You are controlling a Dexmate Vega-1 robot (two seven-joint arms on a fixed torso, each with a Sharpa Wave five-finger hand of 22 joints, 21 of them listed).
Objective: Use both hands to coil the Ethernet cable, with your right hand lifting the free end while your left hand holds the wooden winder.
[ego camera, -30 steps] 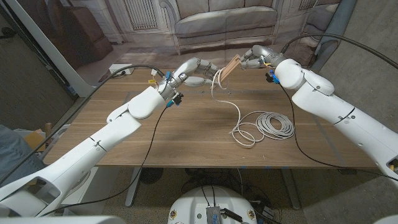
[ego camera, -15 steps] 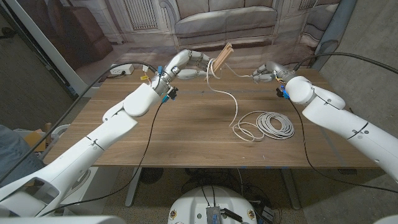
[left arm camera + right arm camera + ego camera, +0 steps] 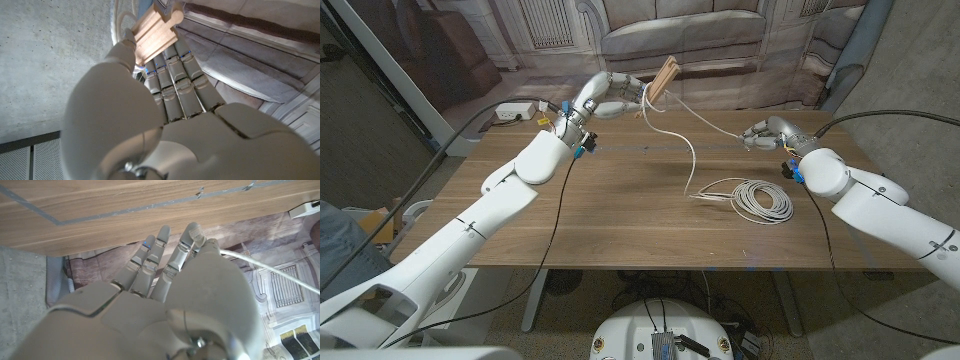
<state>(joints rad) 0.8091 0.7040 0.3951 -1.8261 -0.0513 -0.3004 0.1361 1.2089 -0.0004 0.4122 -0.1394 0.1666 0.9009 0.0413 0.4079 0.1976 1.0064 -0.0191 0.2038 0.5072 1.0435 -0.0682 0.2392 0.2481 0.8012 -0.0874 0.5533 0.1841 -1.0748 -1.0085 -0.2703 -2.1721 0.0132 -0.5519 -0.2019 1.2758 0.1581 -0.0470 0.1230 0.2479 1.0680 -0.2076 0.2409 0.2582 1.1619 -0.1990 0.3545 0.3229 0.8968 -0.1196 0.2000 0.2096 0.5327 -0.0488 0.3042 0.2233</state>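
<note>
In the head view my left hand (image 3: 612, 93) is raised above the table's far edge and grips the wooden winder (image 3: 663, 74), which tilts up to the right. The left wrist view shows the fingers (image 3: 172, 75) wrapped under the winder (image 3: 155, 29), with white cable (image 3: 119, 22) beside it. The white Ethernet cable (image 3: 706, 116) runs taut from the winder to my right hand (image 3: 767, 131), which pinches it over the table's right side. Another strand hangs from the winder down to a loose coil (image 3: 757, 199) on the table. In the right wrist view the cable (image 3: 272, 268) leaves my right hand (image 3: 165, 300).
The wooden table (image 3: 610, 215) stretches between both arms. A white power strip (image 3: 516, 110) lies at its far left corner. Black cables trail along both arms.
My left hand has lifted the winder up and to the left. My right hand has moved right and nearer, drawing a strand of cable taut. A loop slid off the coil.
</note>
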